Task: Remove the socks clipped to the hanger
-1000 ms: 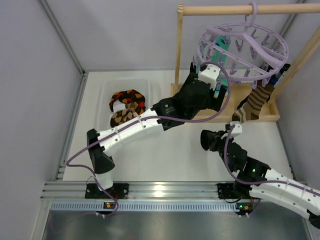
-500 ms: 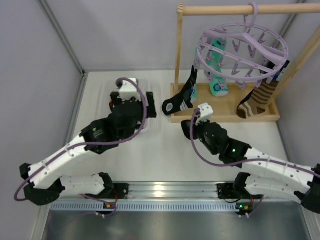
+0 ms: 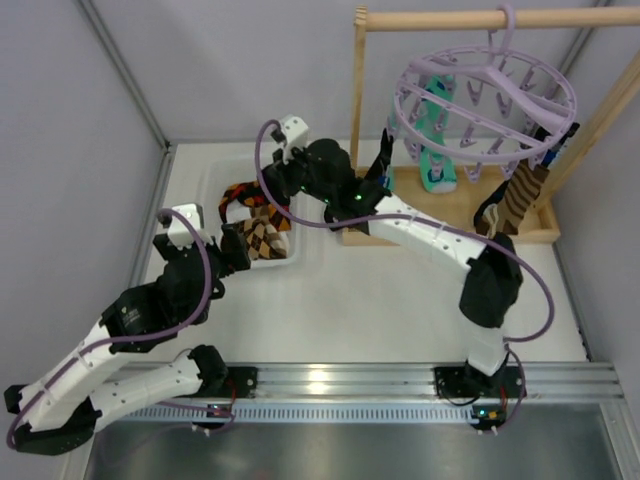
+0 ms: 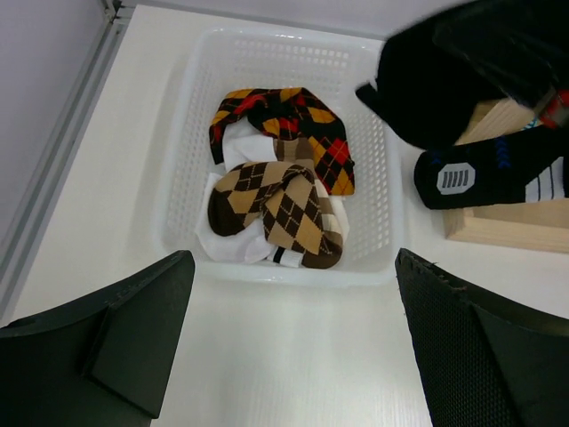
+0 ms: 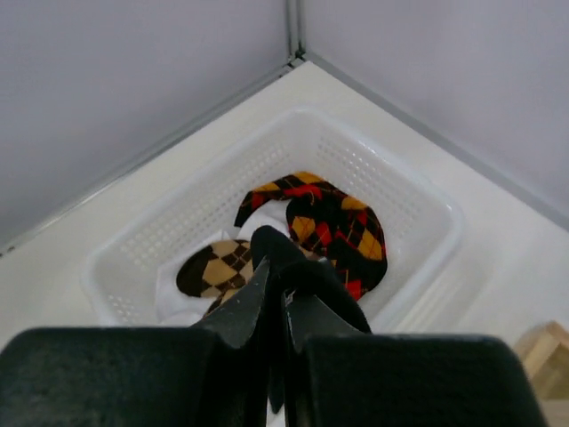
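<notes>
The lavender hanger (image 3: pixel 487 95) hangs from the wooden rail. Teal socks (image 3: pixel 432 120), a brown striped sock (image 3: pixel 515 200) and a black sock with blue-white marks (image 3: pixel 372 178) hang clipped to it. The black one's foot shows in the left wrist view (image 4: pixel 484 173). My right gripper (image 3: pixel 285 188) is above the white basket (image 3: pixel 212 182). In the right wrist view it (image 5: pixel 277 271) is shut on a black sock (image 5: pixel 298 267). My left gripper (image 4: pixel 293 356) is open and empty, high over the table by the basket's near edge (image 3: pixel 235 250).
Brown-orange argyle socks (image 4: pixel 284 200) and a red-black argyle one (image 4: pixel 293 116) lie in the basket. The wooden rail frame (image 3: pixel 450 18) and its base (image 3: pixel 450 222) stand at the back right. Grey walls close the left and the back.
My right arm has swung from mid-table up and left to over the basket, shut on a black sock. My left arm has drawn back to the basket's near side.
</notes>
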### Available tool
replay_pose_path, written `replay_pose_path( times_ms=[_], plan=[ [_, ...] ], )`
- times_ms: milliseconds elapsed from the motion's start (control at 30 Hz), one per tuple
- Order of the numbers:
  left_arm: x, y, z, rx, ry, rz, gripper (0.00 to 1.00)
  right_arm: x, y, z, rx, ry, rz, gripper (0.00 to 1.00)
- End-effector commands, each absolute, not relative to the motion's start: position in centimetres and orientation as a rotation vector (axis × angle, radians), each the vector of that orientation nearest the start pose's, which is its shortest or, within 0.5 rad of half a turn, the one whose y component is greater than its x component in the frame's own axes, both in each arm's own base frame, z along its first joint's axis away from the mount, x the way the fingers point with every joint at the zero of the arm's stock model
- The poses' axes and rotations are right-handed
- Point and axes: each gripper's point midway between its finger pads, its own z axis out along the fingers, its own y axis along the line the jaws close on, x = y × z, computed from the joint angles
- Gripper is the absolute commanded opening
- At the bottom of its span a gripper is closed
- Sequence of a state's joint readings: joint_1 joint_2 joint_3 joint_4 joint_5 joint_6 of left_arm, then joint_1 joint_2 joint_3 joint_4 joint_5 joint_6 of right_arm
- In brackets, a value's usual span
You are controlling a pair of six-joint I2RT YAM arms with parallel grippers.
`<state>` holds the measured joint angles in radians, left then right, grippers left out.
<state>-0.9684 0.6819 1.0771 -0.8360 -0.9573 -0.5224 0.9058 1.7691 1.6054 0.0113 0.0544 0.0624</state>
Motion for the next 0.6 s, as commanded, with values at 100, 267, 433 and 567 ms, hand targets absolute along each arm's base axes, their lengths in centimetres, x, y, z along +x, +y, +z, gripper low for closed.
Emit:
replay_pose_path(
  times_ms=[100, 267, 433, 567],
  plan=[
    [20.8, -5.9, 29.9, -0.202, 1.813, -0.011, 0.98, 40.5, 50.8, 31.2, -0.869, 1.558, 0.661, 0.23],
    [20.8, -6.1, 29.4, -0.194, 1.826, -0.016, 0.98, 41.1, 50.5, 32.6, -0.854, 1.560, 0.648, 0.84],
    [20.7, -6.9, 30.0, -0.202, 1.829, -0.085, 0.98, 39.2, 44.9, 37.5, -0.752, 1.534, 0.656, 0.93],
    [20.9, -9.1, 30.0, -0.197, 1.856, -0.189, 0.98, 36.1, 39.8, 39.7, -0.692, 1.542, 0.691, 0.94]
  ],
)
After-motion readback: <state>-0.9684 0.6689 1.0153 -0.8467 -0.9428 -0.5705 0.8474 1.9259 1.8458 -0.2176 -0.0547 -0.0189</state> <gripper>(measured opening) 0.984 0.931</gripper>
